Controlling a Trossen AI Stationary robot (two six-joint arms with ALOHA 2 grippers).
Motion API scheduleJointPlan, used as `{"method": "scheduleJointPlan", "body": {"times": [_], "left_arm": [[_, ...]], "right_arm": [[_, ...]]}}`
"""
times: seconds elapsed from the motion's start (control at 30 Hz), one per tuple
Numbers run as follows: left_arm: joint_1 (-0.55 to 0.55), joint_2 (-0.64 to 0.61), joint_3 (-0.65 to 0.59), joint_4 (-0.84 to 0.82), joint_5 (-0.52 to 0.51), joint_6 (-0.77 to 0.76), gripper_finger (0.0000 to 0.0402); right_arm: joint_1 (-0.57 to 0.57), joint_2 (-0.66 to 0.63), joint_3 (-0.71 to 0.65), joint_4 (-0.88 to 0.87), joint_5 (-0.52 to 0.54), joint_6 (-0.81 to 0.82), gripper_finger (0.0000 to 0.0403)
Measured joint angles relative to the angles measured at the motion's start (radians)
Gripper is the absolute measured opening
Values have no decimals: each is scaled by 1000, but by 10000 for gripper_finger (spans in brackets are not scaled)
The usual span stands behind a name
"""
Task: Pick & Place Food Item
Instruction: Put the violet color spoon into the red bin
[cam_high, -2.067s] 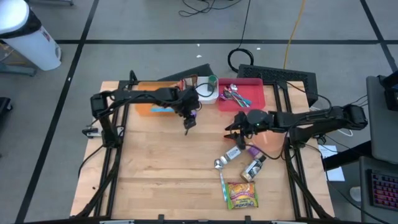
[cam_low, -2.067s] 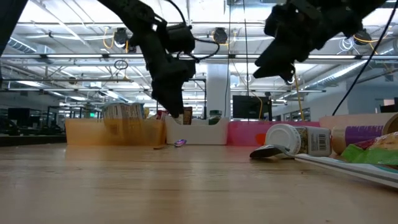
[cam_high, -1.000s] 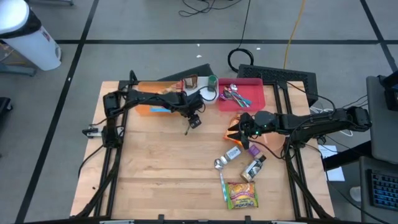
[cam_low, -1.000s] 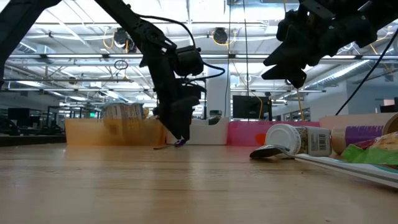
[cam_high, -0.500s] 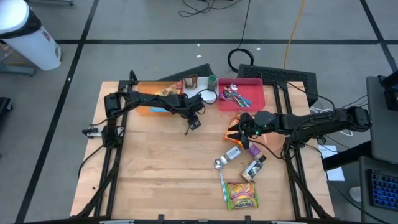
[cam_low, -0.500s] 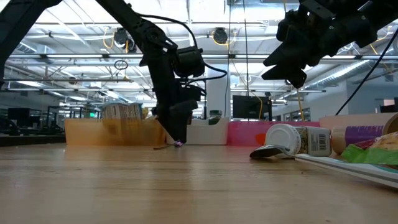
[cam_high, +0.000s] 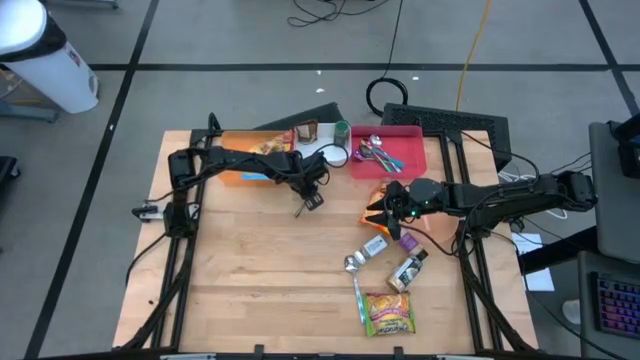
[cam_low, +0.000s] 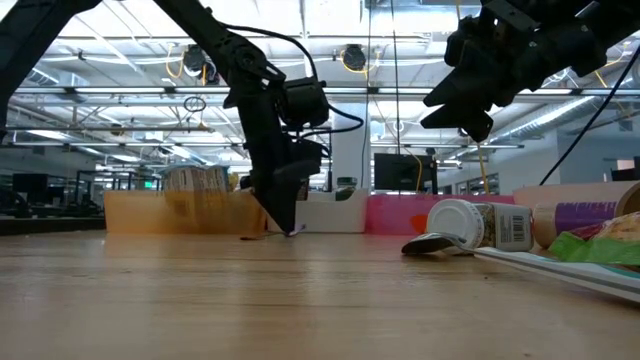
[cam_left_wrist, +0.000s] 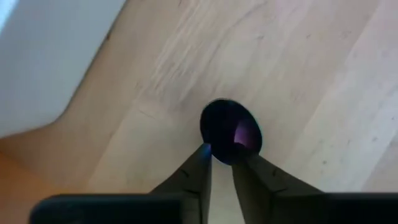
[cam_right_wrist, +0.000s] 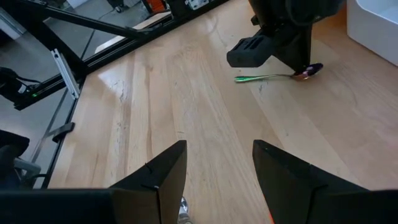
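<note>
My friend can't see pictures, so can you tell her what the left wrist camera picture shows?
The left gripper points its two dark fingers, nearly together, at the shiny dark purple bowl of a small spoon lying on the pale wooden table. A white container's wall shows in one corner.

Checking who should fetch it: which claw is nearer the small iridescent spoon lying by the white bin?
Left. The left claw is down at the spoon, its tips at the bowl end. The right claw hovers farther off, beyond bare table.
</note>
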Motion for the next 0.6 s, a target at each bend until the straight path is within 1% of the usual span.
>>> {"method": "scheduleJointPlan", "body": {"times": [0.2,0.23,0.47,0.6], "left_arm": [[0,0,0,1,59,-27,10],[0,0,0,0,69,-29,6],[0,-2,2,2,103,-50,4],[0,-2,15,0,106,-85,20]], "right_arm": [[0,0,0,0,0,0,176],[0,0,0,0,0,0,176],[0,0,0,0,0,-1,176],[1,0,0,0,-2,-2,176]]}}
